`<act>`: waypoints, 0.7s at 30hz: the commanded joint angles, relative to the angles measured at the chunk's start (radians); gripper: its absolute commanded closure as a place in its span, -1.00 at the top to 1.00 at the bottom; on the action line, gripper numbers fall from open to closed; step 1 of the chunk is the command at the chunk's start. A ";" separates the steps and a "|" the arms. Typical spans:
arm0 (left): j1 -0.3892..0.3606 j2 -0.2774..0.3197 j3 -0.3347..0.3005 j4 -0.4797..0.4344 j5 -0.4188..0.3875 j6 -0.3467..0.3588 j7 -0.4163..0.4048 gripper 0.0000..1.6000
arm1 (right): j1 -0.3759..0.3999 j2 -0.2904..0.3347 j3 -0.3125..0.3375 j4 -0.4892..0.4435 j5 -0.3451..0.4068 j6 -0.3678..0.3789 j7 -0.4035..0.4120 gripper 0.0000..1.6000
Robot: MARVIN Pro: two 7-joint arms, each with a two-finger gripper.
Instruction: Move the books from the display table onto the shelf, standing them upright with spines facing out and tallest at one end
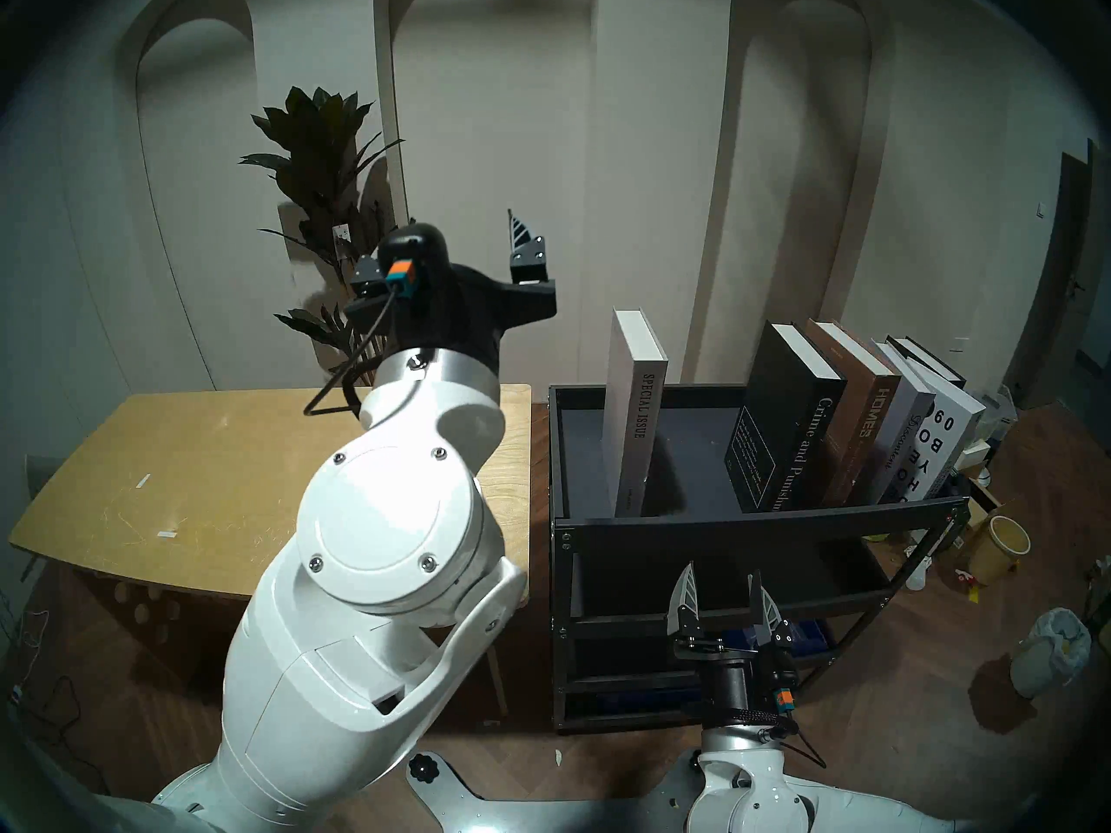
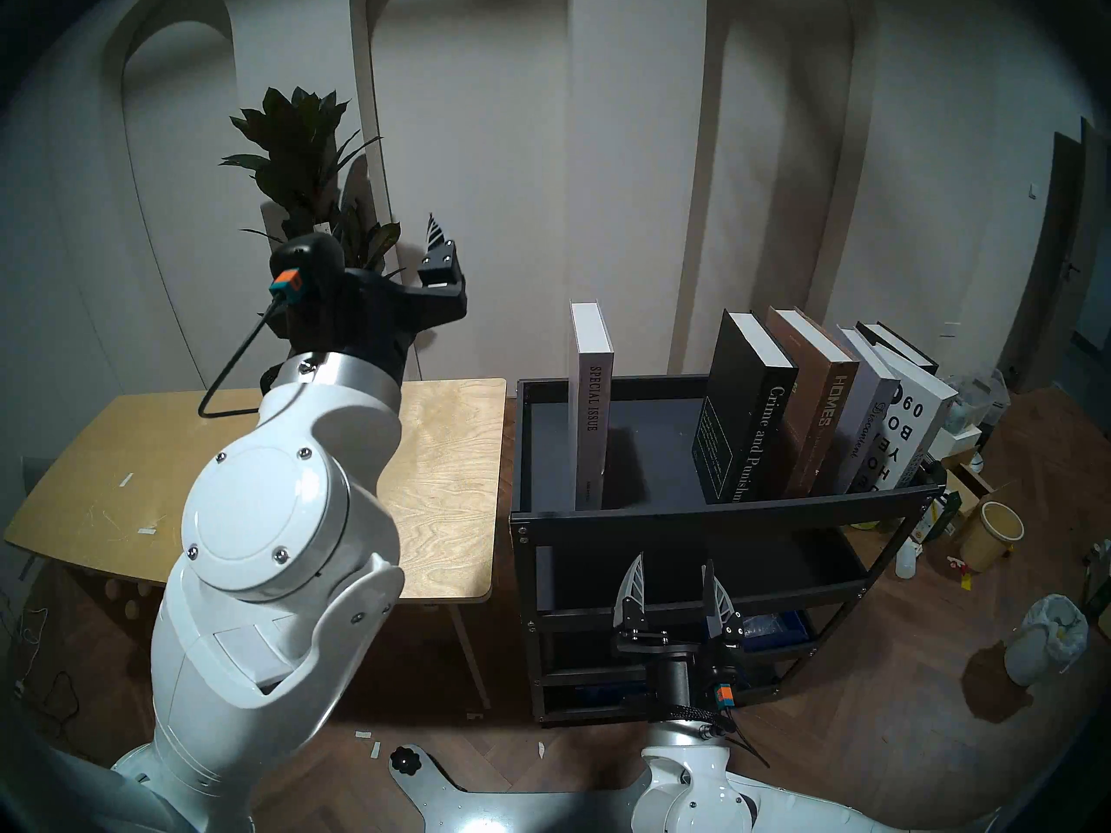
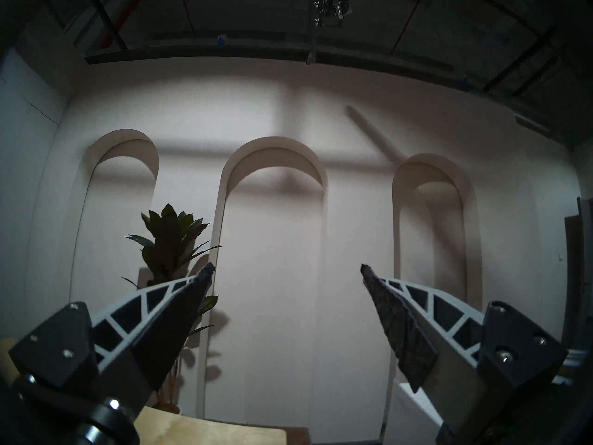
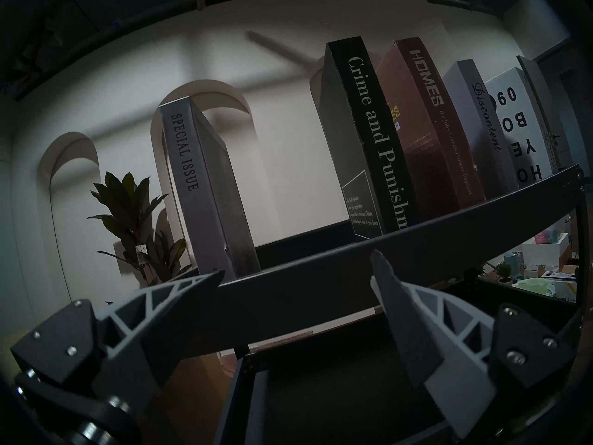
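Over the bare display table point(image 1: 180, 483) hangs the left gripper point(image 1: 451, 261), jaws wide, empty. Rightward, the shelf point(image 1: 751, 516) holds "Special Issue" point(image 1: 637, 417) upright alone, well apart from five leaning books point(image 1: 841, 429). Below, the right gripper point(image 1: 724, 603) gapes; best slide the loner over gently.

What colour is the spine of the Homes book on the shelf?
Brown, with pale lettering, on the Homes book. The right wrist view shows it best.
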 commanded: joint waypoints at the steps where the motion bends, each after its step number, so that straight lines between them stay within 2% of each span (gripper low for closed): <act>1: 0.085 0.096 -0.039 -0.005 0.009 0.009 -0.011 1.00 | 0.031 -0.020 -0.002 -0.036 -0.016 0.001 0.018 1.00; 21: 0.300 0.273 -0.076 0.018 0.008 0.038 -0.061 1.00 | 0.087 -0.058 -0.016 -0.068 -0.028 0.005 0.066 1.00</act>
